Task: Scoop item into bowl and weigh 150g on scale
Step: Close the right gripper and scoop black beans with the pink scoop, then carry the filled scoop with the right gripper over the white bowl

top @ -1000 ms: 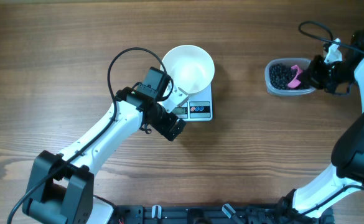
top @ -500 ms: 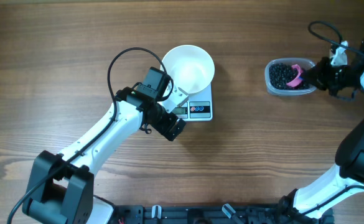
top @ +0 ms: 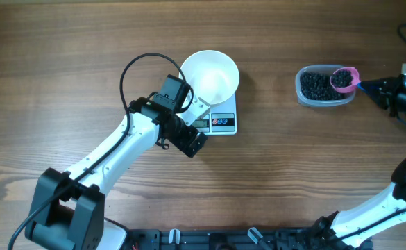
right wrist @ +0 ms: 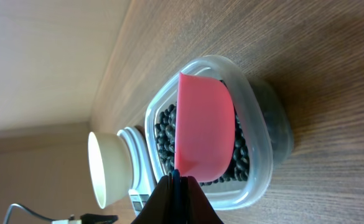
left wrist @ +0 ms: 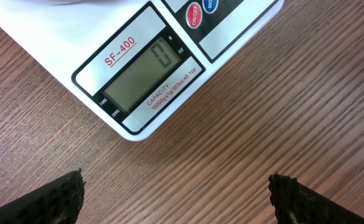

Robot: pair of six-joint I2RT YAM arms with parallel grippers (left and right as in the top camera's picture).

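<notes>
Right end effector (right wrist: 176, 182): pressed together on the handle of the pink scoop (top: 343, 78), which is held over the right end of the clear tub (top: 301, 96).
Black beans (top: 317, 86): mostly in the tub; a small heap is carried in the scoop.
Left end effector (left wrist: 175, 200): spread wide, nothing held, hovering just beside the scale (top: 223, 123).
White bowl (top: 210, 75): set on the scale, seen empty; zero is shown on the display (left wrist: 149, 70).
Spill risk: the bowl lies well apart from the tub, so beans could be shed onto the bench (top: 272, 173) if the scoop is tipped or jolted in transit.
Grip risk: only the thin handle is pinched, so the scoop could twist.
Weighing risk: the reading could be falsified if the scale is touched.
</notes>
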